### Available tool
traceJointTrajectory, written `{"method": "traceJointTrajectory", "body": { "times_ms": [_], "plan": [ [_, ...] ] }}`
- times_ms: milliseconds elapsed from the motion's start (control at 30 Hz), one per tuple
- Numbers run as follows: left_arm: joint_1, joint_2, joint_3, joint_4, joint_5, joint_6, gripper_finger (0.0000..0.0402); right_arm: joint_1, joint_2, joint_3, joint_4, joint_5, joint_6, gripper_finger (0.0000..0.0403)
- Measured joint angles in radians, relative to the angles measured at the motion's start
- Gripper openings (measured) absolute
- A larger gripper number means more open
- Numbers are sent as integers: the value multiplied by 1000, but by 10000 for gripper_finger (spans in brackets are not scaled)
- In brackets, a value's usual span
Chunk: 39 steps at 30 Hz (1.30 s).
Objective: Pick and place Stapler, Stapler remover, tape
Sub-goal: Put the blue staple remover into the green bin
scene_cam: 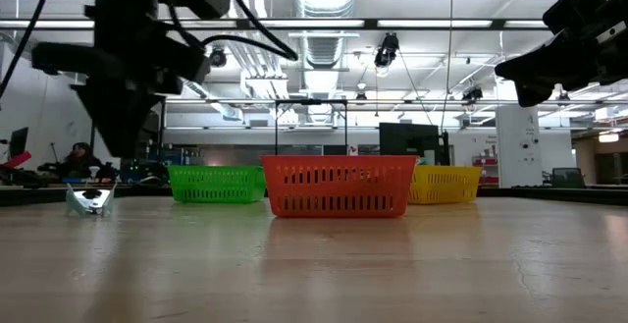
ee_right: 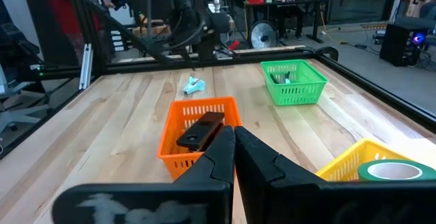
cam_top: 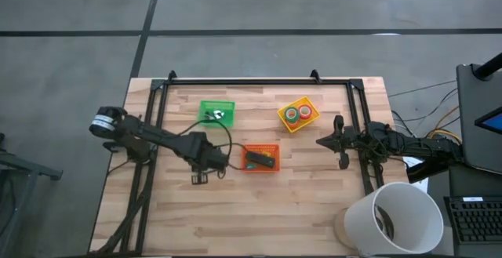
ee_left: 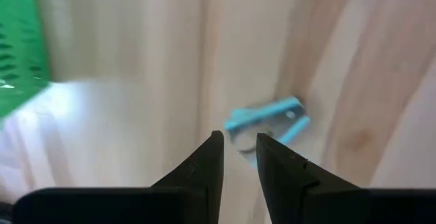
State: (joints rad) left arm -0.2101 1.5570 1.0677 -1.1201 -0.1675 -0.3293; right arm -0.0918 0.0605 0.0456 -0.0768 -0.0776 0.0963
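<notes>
Stapler [cam_top: 262, 160] lies in the orange basket [cam_top: 272, 148] at mid frame, and tape [cam_top: 297, 114] sits in the yellow basket [cam_top: 286, 124]. Remover [ee_left: 267, 120], shiny blue metal, lies on bare wood. Left gripper [ee_left: 238, 157] hangs above it, fingers slightly apart; next it must drop and pinch. Right gripper [ee_right: 235, 154] waits, pressed together.

No words, labels, brand names or numbers can be read anywhere in these views. The baskets, the wooden table and the robot arms carry no legible markings. Distant signs in the room behind may hold writing, but it cannot be made out.
</notes>
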Motion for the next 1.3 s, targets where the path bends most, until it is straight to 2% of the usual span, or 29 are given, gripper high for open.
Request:
{"method": "traceJointTrajectory", "body": {
  "times_ms": [233, 400, 600, 800, 1300],
  "plan": [
    [-65, 0, -48, 8, 12, 40, 92, 0, 0, 0, 0, 0, 0, 8],
    [-63, 8, -71, 29, 8, 48, 89, 0, 0, 0, 0, 0, 0, 9],
    [-52, 9, -76, 59, -70, 101, 92, 0, 0, 0, 0, 0, 0, 8],
    [-47, 9, -76, 104, -35, 165, 83, 0, 0, 0, 0, 0, 0, 9],
    [-46, 10, -138, 152, -43, 238, 73, 0, 0, 0, 0, 0, 0, 8]
  ]
}}
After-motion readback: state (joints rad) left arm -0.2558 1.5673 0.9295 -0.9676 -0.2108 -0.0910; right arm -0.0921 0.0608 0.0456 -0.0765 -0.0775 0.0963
